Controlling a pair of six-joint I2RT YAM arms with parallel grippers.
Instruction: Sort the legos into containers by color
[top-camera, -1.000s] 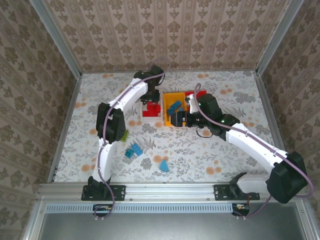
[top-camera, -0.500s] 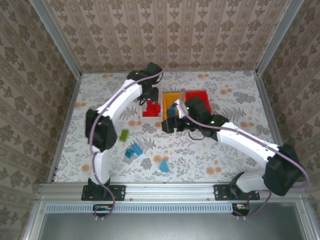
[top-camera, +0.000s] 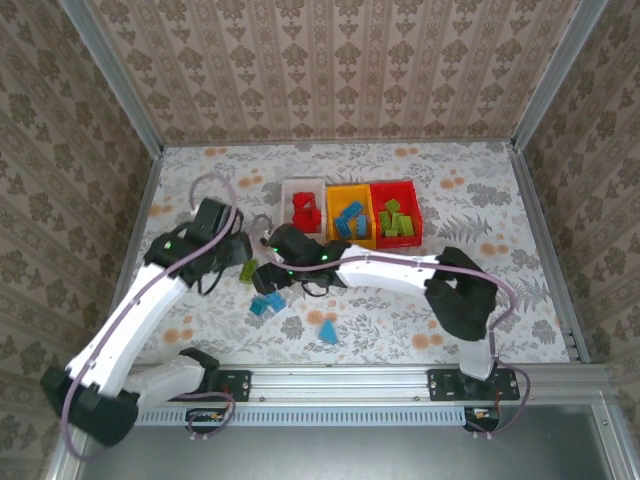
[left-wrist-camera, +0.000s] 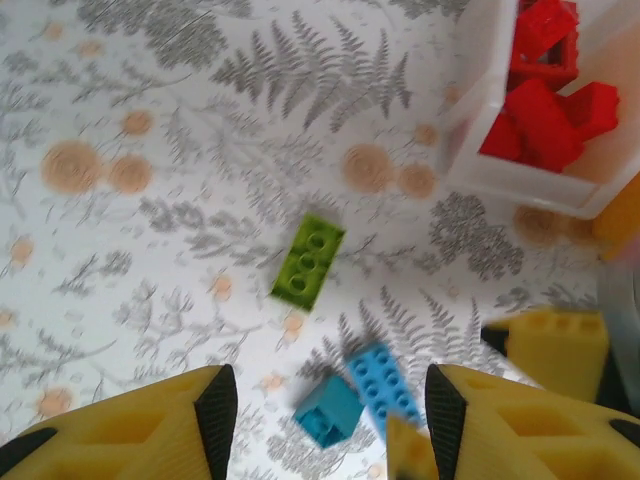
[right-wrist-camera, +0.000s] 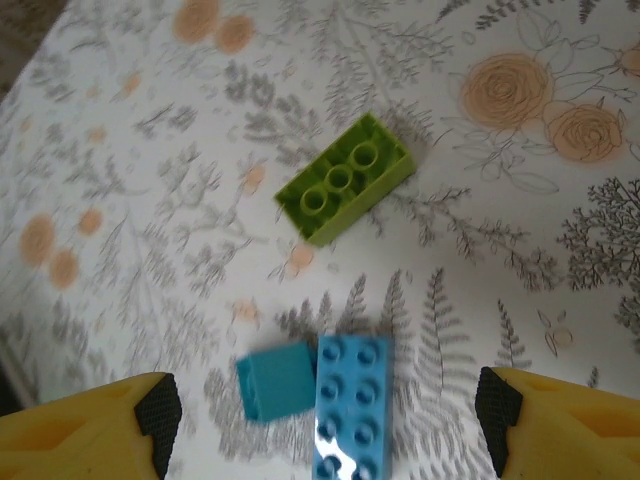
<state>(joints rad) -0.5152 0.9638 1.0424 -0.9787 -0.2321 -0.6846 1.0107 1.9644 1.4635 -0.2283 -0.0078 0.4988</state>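
2 empty grippers crowd the same patch of table. The left gripper (left-wrist-camera: 330, 420) hangs with fingers apart over the green brick (left-wrist-camera: 308, 260). The right gripper (right-wrist-camera: 325, 425) spreads wide above the 2 touching blue bricks (right-wrist-camera: 345, 410) just nearer. The arms could knock together, or a closing finger could shove the neighbouring brick aside or pinch both blues crookedly. 1 second earlier both grippers sat far out at the white bin (top-camera: 303, 182) and yellow-orange bin (top-camera: 350, 187); now both have swung nearer and leftward, uncovering all 3 containers, the red bin (top-camera: 393, 185) included.
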